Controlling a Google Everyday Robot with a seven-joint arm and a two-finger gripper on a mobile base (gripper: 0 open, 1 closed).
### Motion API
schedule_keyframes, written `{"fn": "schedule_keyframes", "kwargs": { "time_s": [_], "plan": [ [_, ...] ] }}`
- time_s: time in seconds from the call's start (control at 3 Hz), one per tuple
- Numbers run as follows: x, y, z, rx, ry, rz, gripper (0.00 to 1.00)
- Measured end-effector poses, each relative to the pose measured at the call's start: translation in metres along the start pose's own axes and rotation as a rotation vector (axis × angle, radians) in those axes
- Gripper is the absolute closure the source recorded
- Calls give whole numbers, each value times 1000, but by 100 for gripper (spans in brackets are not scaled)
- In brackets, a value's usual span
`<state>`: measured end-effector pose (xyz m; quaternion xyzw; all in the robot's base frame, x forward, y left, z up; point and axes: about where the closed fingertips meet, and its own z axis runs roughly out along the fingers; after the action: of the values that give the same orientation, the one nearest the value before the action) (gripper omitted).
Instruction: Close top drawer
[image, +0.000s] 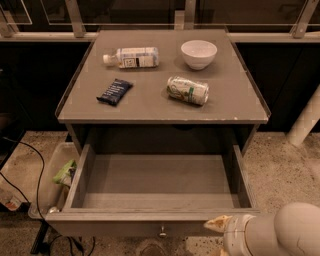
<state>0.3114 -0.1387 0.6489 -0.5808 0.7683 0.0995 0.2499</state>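
The top drawer (160, 200) of the grey cabinet is pulled far out and is empty inside. Its flat front (125, 227) faces me, with a small round metal knob (162, 232) at its centre. My gripper (218, 224) shows as a pale tip on the white arm (280, 232) at the bottom right. It is right at the drawer front's top edge, to the right of the knob. Most of the gripper is hidden by the arm and the frame edge.
On the cabinet top (150, 107) lie a plastic bottle (131, 57), a white bowl (198, 53), a tipped can (187, 90) and a dark snack packet (114, 91). A clear bin (52, 175) and cables (35, 165) are on the floor at the left. A white post (305, 122) stands at the right.
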Motion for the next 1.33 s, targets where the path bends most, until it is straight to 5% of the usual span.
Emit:
{"fn": "schedule_keyframes", "kwargs": {
  "time_s": [0.33,0.67,1.33],
  "plan": [
    [-1,-10,7,34,-13,13,0],
    [-1,-9,7,34,-13,13,18],
    [6,-107,21,153,-55,82,64]
  ]
}}
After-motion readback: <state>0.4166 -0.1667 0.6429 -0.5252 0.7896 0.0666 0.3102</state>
